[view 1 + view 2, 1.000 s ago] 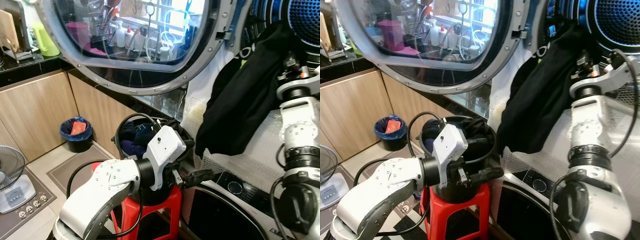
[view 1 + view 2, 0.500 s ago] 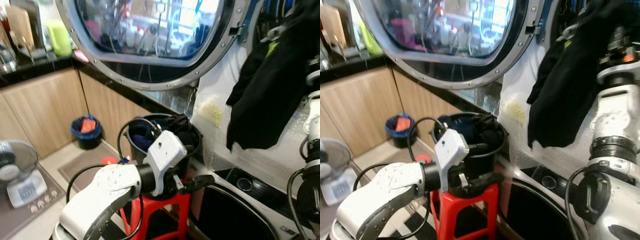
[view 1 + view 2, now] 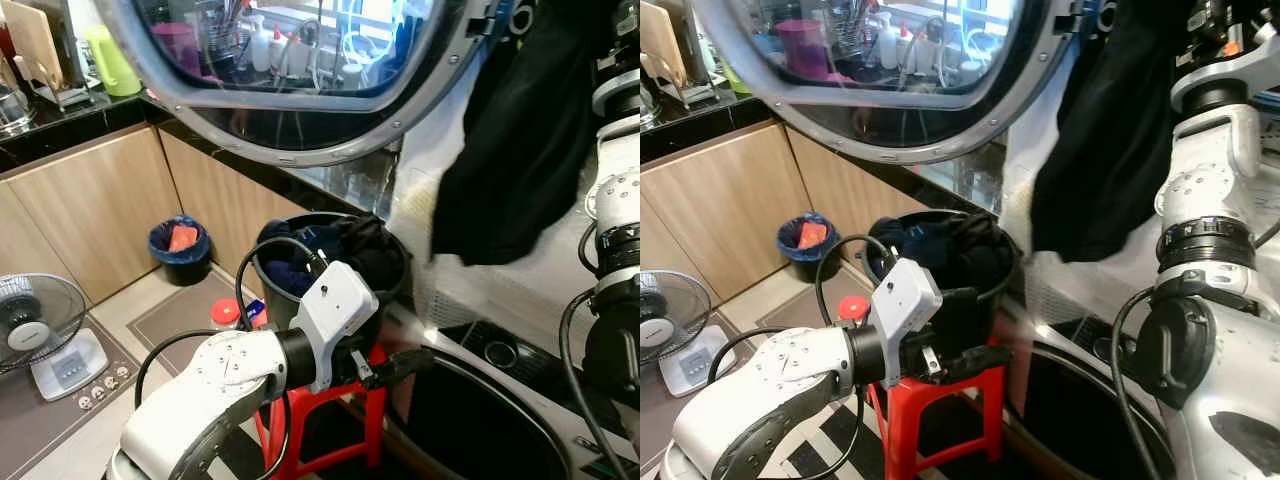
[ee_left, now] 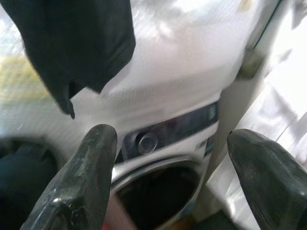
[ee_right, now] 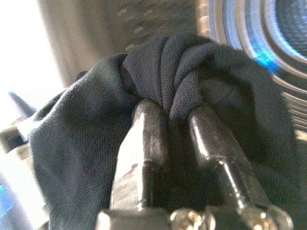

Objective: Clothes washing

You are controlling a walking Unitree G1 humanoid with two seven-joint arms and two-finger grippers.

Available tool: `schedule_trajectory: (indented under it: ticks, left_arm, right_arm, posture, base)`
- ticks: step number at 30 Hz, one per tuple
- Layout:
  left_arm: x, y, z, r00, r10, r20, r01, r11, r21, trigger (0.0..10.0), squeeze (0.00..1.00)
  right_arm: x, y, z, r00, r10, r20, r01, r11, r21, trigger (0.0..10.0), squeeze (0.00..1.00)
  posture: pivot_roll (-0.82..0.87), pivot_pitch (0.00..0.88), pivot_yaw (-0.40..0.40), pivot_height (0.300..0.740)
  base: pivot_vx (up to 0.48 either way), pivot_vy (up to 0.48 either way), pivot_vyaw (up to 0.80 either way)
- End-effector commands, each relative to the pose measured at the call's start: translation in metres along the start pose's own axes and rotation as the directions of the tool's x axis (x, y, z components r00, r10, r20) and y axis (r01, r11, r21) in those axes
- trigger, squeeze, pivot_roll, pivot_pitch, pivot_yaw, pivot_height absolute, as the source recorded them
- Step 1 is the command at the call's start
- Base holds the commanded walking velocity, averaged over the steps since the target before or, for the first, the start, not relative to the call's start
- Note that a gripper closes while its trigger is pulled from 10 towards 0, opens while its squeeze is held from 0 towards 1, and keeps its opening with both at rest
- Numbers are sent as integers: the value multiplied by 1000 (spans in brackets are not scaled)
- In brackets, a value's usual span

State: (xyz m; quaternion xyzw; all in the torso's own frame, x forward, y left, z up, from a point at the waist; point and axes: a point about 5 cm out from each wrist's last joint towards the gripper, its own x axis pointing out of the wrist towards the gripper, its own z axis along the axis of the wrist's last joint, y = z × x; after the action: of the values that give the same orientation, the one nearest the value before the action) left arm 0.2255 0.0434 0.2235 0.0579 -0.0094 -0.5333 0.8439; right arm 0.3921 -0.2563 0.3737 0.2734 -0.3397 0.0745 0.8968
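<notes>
We held the black garment (image 3: 520, 150) high beside the washer door (image 3: 300, 90), right gripper (image 5: 168, 124) jaws pinching its bunched fabric; since a second ago it had risen, to the right of the laundry bucket (image 3: 290, 300). Left gripper (image 4: 168, 182) waited, jaws spread.

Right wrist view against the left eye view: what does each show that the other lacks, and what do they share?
Right wrist alone: the right hand, its black fingers pinching a bunched fold of cloth, with blue-lit rings behind. Left eye alone: the open left hand, the black plastic bucket of dark clothes on a red plastic stool, the round glass washer door and a blue-lined bin. Shared: the black fabric garment.
</notes>
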Motion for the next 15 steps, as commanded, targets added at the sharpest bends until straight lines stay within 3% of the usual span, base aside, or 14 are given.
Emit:
schedule_trajectory:
  ticks: [1,15]
  left_arm:
    - [-1,-2,0,1000,2,-12,-2,1000,6,10000,0]
    - [-2,-2,0,1000,12,-15,-12,1000,-4,10000,0]
  right_arm:
    - [7,8,13,998,18,61,-19,1000,9,10000,0]
    - [3,-4,20,995,3,102,-9,998,61,10000,0]
  posture:
    - [103,58,-75,740]
    - [101,53,-75,740]
  base:
    - [0,0,0]
    - [0,0,0]
